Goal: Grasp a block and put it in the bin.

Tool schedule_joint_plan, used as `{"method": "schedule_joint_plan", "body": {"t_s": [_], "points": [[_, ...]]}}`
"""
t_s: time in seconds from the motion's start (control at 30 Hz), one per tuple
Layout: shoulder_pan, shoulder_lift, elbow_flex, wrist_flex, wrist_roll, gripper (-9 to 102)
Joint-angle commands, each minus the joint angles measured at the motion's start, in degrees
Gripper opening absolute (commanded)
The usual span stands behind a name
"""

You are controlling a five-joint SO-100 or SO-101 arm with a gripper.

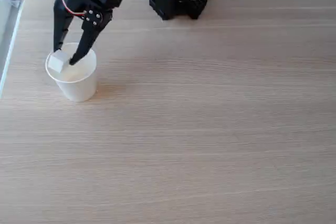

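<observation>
Progress: nearly done, gripper (65, 56) hangs over the bin (76, 85), release seems all that's left | Block (55, 63): at the cup's left rim in the fixed view, between the fingertips, not yet dropped (or so it looks) | Fingers: spread a little, seemingly pinching the block | Table (210, 129): bare wood

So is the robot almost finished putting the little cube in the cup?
Almost. Picking up looks done: the block sits between the gripper fingers, off the table. Right now it hangs at the rim of the bin. Left: let go so it drops inside.
</observation>
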Motion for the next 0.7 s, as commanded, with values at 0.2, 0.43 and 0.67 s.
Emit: {"method": "schedule_joint_plan", "body": {"t_s": [0.2,0.43,0.67], "points": [[1.23,1.49,-2.64,2.64,-1.32,9],[0.53,3.52,-1.85,5.1,-4.39,7],[0.0,5.1,-1.67,5.19,-3.78,20]]}}
